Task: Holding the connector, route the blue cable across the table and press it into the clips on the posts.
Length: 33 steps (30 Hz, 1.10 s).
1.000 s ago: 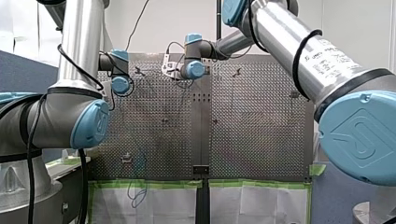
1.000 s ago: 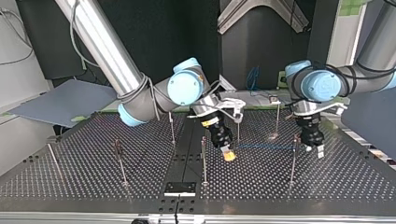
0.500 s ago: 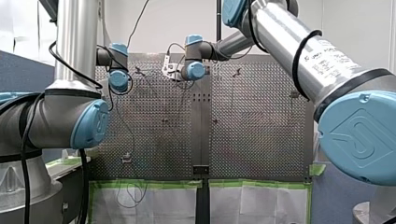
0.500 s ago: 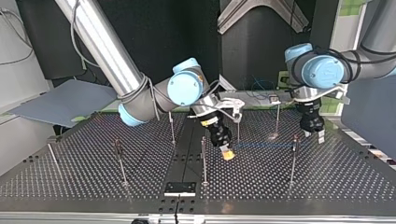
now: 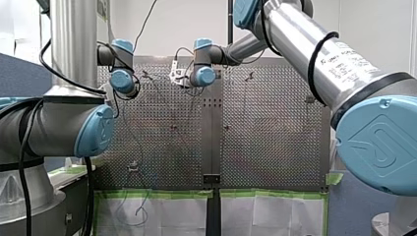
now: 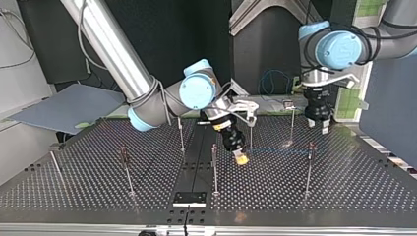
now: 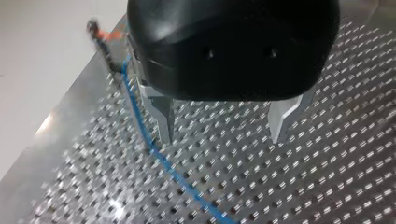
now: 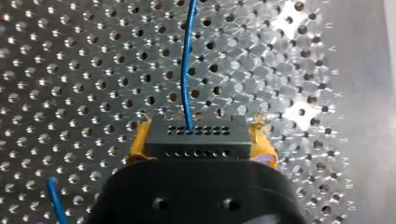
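In the right wrist view my right gripper [image 8: 196, 133] is shut on the black connector [image 8: 196, 140], yellow pads [image 8: 139, 142] on either side of it. The blue cable [image 8: 187, 60] leaves the connector and runs ahead over the perforated plate. In the top view that gripper [image 6: 240, 157] hangs low near the middle, and the cable [image 6: 275, 150] stretches from it to a post [image 6: 309, 167] at the right. My left gripper [image 6: 317, 125] is raised above and behind that post. Its metal fingers [image 7: 163, 116] stand open and empty, with the cable [image 7: 140, 121] passing beside one finger toward a clip post [image 7: 96, 30].
Several thin posts stand on the perforated table [image 6: 98, 191], among them one [image 6: 214, 169] just beside my right gripper and others [image 6: 126, 169] toward the top view's left. A black bracket [image 6: 189, 198] sits at the near edge. Loose cable [image 5: 140, 209] hangs over the taped sheets.
My left gripper has risen and drawn back from the post at the top view's right, still open. My right gripper has barely shifted with the connector. The slack cable by the taped sheets has moved.
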Motion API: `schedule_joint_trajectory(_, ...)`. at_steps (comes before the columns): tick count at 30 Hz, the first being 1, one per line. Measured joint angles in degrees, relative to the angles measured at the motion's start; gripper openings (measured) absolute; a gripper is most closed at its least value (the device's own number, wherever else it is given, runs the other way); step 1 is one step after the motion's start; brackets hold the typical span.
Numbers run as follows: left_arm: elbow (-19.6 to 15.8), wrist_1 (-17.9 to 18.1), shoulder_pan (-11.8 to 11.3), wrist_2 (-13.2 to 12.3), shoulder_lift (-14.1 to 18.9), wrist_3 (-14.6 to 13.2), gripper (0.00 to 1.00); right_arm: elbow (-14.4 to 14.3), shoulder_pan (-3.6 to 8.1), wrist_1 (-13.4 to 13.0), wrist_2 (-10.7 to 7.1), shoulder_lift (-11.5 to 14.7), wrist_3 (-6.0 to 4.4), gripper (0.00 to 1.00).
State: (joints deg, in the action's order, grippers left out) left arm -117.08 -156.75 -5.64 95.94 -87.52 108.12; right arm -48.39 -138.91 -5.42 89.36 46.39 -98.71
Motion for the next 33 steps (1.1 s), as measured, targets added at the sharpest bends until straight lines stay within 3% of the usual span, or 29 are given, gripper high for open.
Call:
schedule_joint_trajectory(9, -1.6, -2.2, 1.8, -0.5, 4.3, -4.2, 1.00, -0.7, 0.31, 0.0, 0.13, -0.1, 0.07, 0.00)
schedule_joint_trajectory(23, -1.6, 3.5, 4.7, -5.2, 10.7, -10.6, 1.00, -0.7, 0.46, -0.2, 0.21, -0.4, 0.07, 0.00)
schedule_joint_trajectory(33, -0.8, 7.9, 7.0, -3.5, 8.2, -14.1, 1.00, -0.7, 0.51, -0.2, 0.21, -0.5, 0.15, 0.00)
